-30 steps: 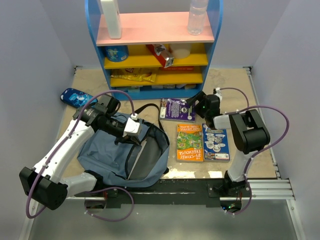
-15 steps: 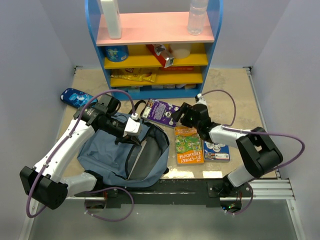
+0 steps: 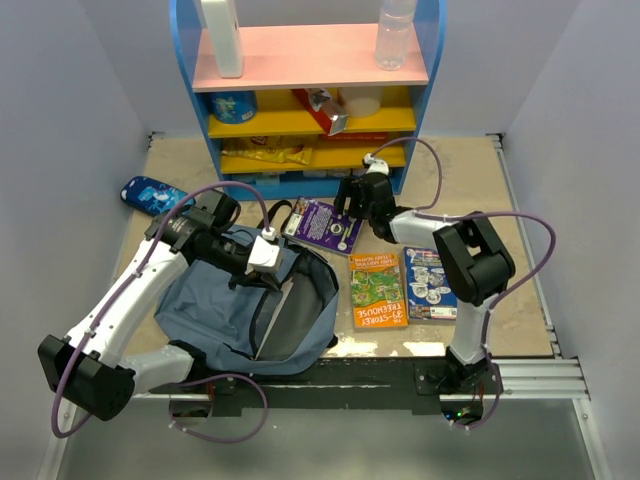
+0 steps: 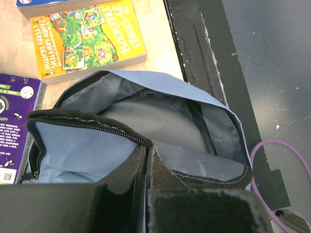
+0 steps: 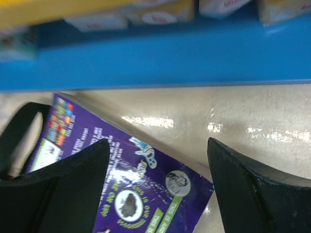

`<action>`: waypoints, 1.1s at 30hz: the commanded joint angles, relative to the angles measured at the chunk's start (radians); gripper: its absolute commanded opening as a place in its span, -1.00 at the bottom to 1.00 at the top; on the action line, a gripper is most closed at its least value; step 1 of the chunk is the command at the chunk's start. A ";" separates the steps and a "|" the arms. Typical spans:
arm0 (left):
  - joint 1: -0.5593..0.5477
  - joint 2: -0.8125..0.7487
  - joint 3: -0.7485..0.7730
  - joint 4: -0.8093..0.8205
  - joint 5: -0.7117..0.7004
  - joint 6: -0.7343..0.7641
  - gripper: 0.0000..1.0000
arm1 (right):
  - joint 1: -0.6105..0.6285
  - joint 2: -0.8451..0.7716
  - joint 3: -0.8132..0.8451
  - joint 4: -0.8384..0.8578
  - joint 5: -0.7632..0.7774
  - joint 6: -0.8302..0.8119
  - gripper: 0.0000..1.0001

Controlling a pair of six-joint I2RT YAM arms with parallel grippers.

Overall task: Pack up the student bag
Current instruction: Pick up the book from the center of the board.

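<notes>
Evidently we are at the loading step: the student bag (image 3: 215, 305) lies slumped at about 8 o'clock on the table (image 3: 450, 170), and the left gripper (image 4: 146, 160) is clenched on its zippered rim, propping the mouth open toward 3 o'clock. The right gripper (image 5: 158, 145) hangs over the purple book (image 3: 322, 224) at 12 o'clock from that mouth, its fingers spread wide to either side of the book's near corner and grasping nothing that we can see. We judge the next move to be a pinch on that corner or edge, a lift, and a slide down toward 6 o'clock into the opening, while the left arm holds the rim up. The bag is soft slate-blue cloth with a smooth grey lining and a coarse black zipper tape, limp enough to fold shut if released. The book is a thin, glossy paperback lying flat, so we expect the fingers to need an edge to get under; a black strap (image 5: 19, 131) loops right beside its 9 o'clock end and could snag. Two more flat paperbacks wait at 3 o'clock from the bag, an orange book (image 3: 378, 290) and a blue-covered book (image 3: 431, 285), so we reckon the packing is far from finished. The hard, shiny blue shelf unit (image 5: 146, 58) stands close behind at 12 o'clock.
</notes>
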 commanded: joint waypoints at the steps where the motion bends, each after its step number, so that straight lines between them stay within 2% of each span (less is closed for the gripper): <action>1: 0.006 -0.022 0.033 -0.017 0.010 0.005 -1.00 | -0.002 0.024 0.059 -0.015 0.017 -0.093 0.67; 9: 0.007 -0.025 0.041 -0.030 0.006 0.002 -1.00 | -0.002 0.117 0.125 -0.051 0.018 -0.101 0.71; 13: 0.007 -0.029 0.044 -0.030 0.001 -0.002 -1.00 | 0.000 0.113 0.139 -0.098 -0.026 -0.107 0.54; 16: 0.007 -0.028 0.050 -0.030 0.000 -0.005 -1.00 | 0.010 0.039 0.046 -0.035 -0.087 -0.069 0.34; 20: 0.007 -0.029 0.056 -0.026 0.009 -0.012 -1.00 | 0.046 -0.060 -0.139 0.022 -0.121 -0.005 0.23; 28: 0.007 -0.035 0.059 -0.018 0.007 -0.022 -1.00 | 0.129 -0.228 -0.378 0.131 -0.193 0.107 0.20; 33: 0.007 -0.038 0.055 -0.012 0.009 -0.032 -1.00 | 0.127 -0.251 -0.383 0.184 -0.269 0.141 0.19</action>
